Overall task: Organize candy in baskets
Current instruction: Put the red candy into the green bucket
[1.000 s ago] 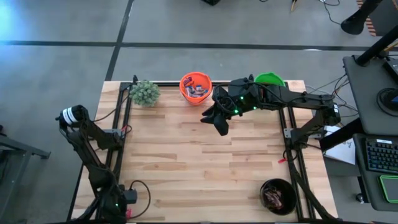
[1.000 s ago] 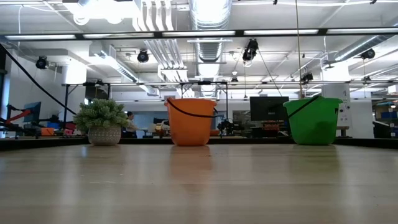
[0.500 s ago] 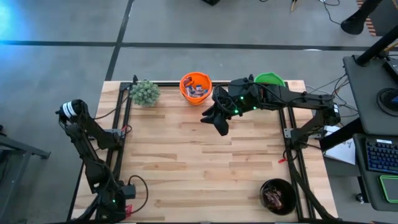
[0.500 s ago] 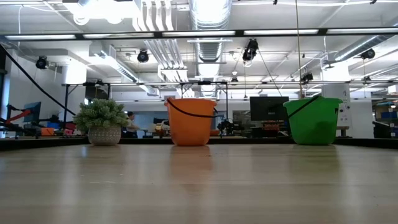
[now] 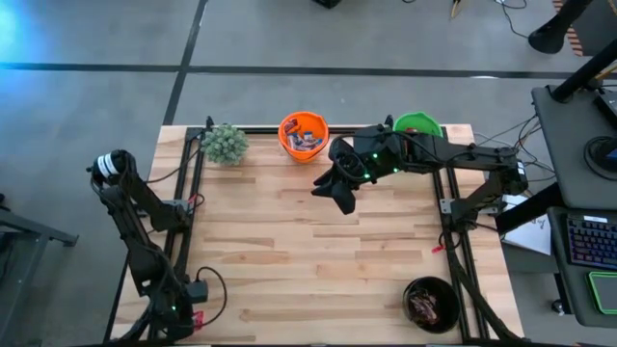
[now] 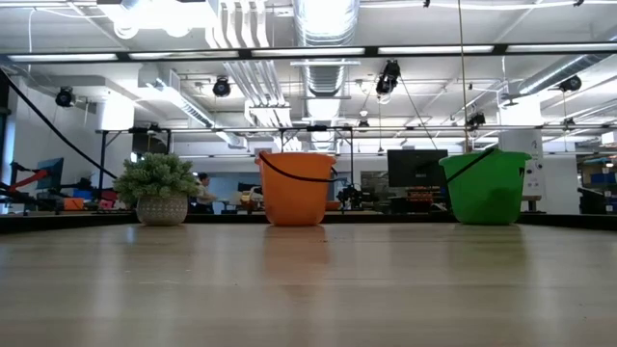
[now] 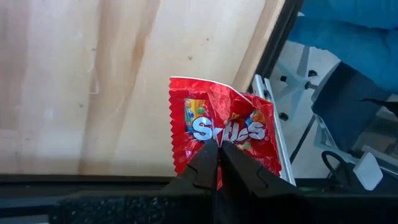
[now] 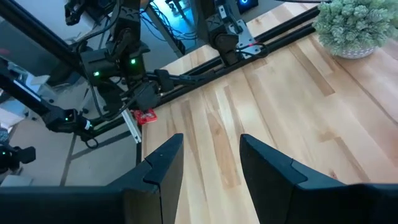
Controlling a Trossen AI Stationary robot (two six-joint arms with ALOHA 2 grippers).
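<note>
**Left jaws pinch a red candy packet at the bench edge**

The left gripper (image 7: 214, 155) has its jaws pressed together on a red candy packet (image 7: 227, 127), which hangs over the edge of the wooden bench (image 5: 289, 251). In the high view this arm stands at the left of the frame, its gripper over the bench's lower left corner. The right gripper (image 5: 339, 188) hovers above the bench in the upper middle of the frame, its jaws spread and holding nothing. The orange basket (image 5: 303, 134) sits at the top centre with candy inside. The green basket (image 5: 418, 123) is to its right, partly hidden by the right arm. The black basket (image 5: 431, 304) is at the lower right and holds dark brown candy. A small plant (image 5: 225, 144) stands left of the orange basket.
</note>
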